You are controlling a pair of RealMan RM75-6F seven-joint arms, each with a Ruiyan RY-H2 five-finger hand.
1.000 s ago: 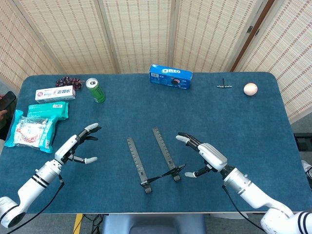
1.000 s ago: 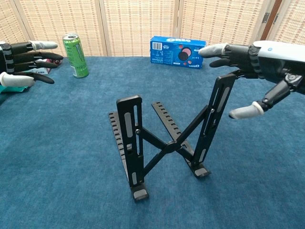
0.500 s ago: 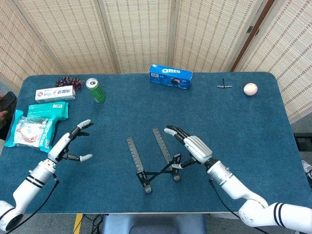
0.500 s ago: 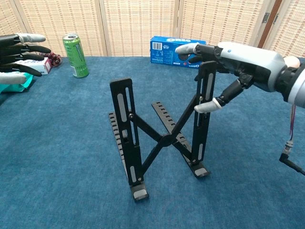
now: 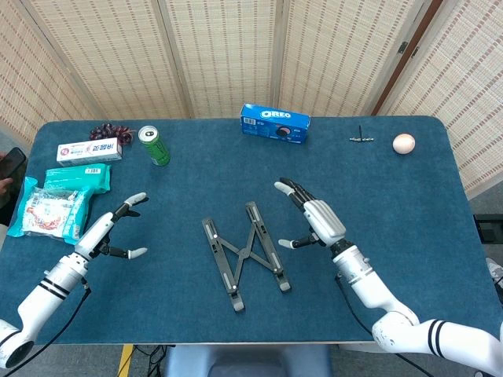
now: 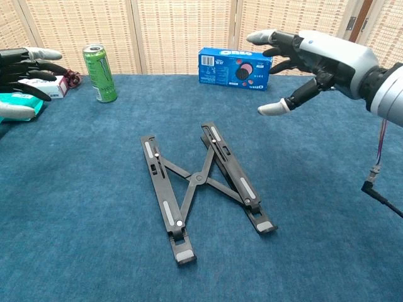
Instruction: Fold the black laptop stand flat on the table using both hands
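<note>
The black laptop stand (image 5: 244,256) (image 6: 200,181) lies collapsed flat on the blue table, its two rails crossed by an X-shaped linkage. My right hand (image 5: 313,217) (image 6: 310,54) hovers to the right of the stand and above it, fingers spread, touching nothing. My left hand (image 5: 112,228) (image 6: 24,69) floats well to the left of the stand, fingers apart and empty.
A green can (image 5: 155,146) (image 6: 100,73), a toothpaste box (image 5: 89,150), grapes (image 5: 109,131) and teal snack packs (image 5: 61,203) sit at the left. An Oreo box (image 5: 274,123) (image 6: 235,69) stands at the back centre. A small black tool (image 5: 361,137) and an egg (image 5: 403,144) lie back right.
The stand has dropped from upright to flat on the table. My right hand has moved toward the back of the table. My left hand barely moved.
</note>
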